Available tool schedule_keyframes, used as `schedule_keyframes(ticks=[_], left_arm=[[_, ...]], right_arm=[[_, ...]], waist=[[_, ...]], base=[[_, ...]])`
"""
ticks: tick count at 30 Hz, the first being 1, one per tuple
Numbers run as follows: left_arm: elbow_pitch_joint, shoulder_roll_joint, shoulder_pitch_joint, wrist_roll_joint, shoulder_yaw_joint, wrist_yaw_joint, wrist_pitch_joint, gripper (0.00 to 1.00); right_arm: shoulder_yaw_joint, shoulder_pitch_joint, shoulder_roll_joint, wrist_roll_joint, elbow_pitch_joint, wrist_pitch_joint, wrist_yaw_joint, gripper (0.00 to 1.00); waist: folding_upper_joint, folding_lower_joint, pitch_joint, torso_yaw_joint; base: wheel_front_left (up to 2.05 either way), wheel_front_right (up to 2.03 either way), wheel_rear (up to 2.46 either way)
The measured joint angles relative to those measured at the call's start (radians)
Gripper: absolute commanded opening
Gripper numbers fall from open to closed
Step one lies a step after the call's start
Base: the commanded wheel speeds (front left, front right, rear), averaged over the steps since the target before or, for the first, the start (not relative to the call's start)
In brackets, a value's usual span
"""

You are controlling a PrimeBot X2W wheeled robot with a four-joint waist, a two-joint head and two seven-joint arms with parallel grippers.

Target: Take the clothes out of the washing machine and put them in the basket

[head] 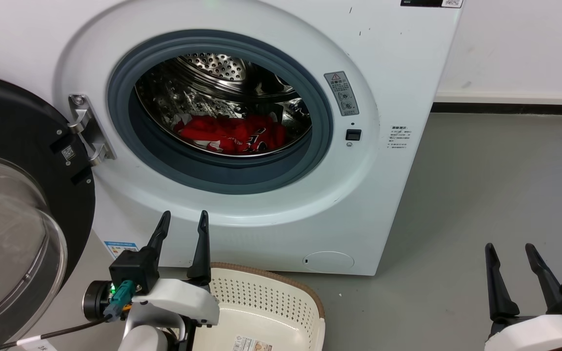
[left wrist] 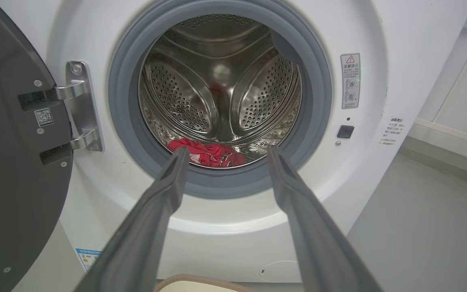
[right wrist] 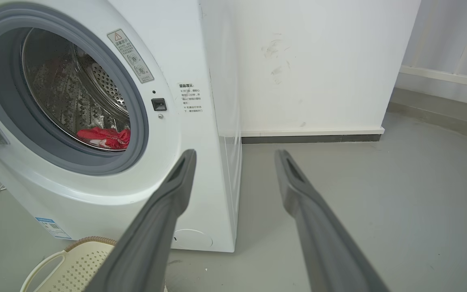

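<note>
Crumpled red fabric clothes [head: 234, 134] are lying at six o'clock in the white front-loading washing machine [head: 398, 63], on its studded steel drum [head: 217, 66]. The left gripper [head: 184, 218], gaping and empty, is facing them; it should be reaching low over the grey rubber seal [head: 232, 171].

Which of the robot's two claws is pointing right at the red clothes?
The left gripper: its open fingers frame the clothes in the washing machine. The right gripper, also open, aims past the machine's corner at the floor.
</note>
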Motion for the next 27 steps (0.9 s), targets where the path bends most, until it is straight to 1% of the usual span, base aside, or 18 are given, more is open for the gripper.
schedule_keyframes(ticks=[9,27], left_arm=[[0.013,-0.001,-0.013,0.059,-0.006,0.007,-0.016,1.00],[0.049,-0.013,-0.024,0.155,0.012,0.006,-0.045,1.00]], right_arm=[[-0.010,0.008,0.001,-0.056,-0.010,0.012,0.000,1.00],[-0.030,0.022,0.003,-0.118,-0.017,0.011,0.002,1.00]], waist=[[0.0000,0.0000,0.000,0.004],[0.0000,0.0000,0.005,0.008]], base=[[0.00,0.00,0.00],[0.00,0.00,0.00]])
